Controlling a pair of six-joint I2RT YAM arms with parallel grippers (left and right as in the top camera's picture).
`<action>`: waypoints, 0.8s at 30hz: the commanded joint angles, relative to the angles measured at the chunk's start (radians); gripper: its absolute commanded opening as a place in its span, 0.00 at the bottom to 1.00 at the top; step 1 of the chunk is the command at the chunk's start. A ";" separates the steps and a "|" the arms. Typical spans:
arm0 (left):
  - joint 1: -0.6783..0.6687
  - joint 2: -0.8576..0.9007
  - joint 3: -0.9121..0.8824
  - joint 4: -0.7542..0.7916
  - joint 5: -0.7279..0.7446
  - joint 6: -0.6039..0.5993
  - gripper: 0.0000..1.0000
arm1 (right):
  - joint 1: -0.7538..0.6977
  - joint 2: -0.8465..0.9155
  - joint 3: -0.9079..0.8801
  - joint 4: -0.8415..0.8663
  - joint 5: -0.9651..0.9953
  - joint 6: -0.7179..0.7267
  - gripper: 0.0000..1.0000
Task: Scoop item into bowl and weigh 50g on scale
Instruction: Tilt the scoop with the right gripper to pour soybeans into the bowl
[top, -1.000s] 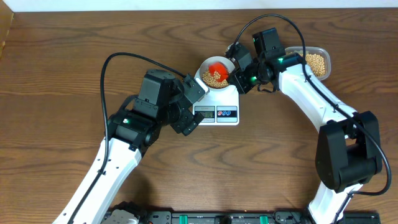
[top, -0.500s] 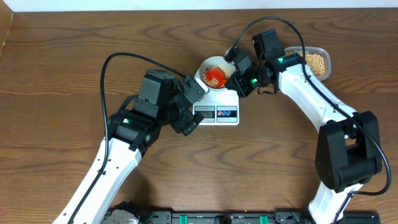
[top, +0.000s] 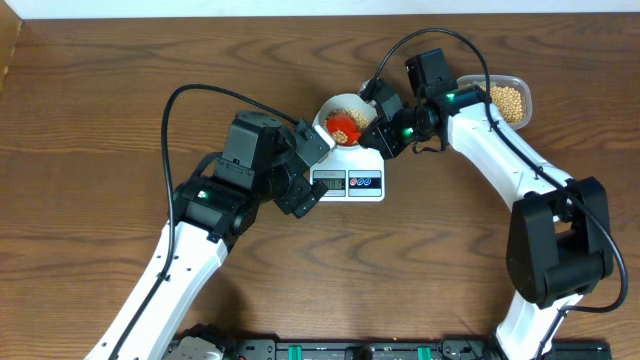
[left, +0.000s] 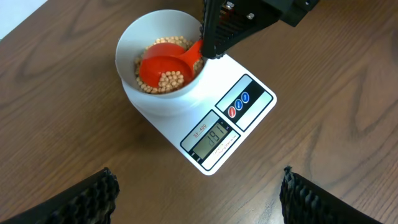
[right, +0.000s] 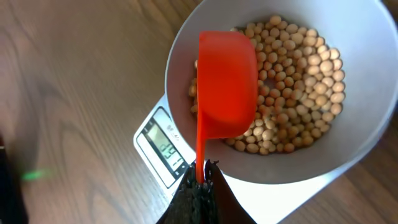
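The white bowl (top: 336, 103) stands on the white scale (top: 372, 160) and holds tan beans (right: 292, 93). My right gripper (top: 381, 122) is shut on the handle of a red scoop (top: 345, 125), whose cup sits inside the bowl with some beans (left: 171, 79) in it. In the right wrist view the scoop (right: 227, 84) is over the beans, the handle pinched between the fingers (right: 200, 175). The scale (left: 224, 124) shows in the left wrist view with its display lit (left: 214, 135). My left gripper (left: 199, 193) is open and empty, hovering near the scale's front.
A clear plastic tub (top: 523, 98) with more beans (top: 509, 101) stands at the back right, behind my right arm. The rest of the surface is bare wooden table (top: 100, 120).
The scoop has shifted slightly toward the front of the bowl. The left arm has not moved.
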 joint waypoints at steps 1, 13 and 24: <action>0.002 -0.004 0.002 0.000 0.012 0.009 0.86 | 0.000 0.021 -0.003 -0.003 -0.061 0.024 0.01; 0.002 -0.004 0.002 0.000 0.012 0.009 0.86 | -0.050 0.021 -0.003 0.069 -0.145 0.154 0.01; 0.002 -0.004 0.002 0.000 0.012 0.009 0.86 | -0.117 0.021 -0.003 0.137 -0.292 0.236 0.01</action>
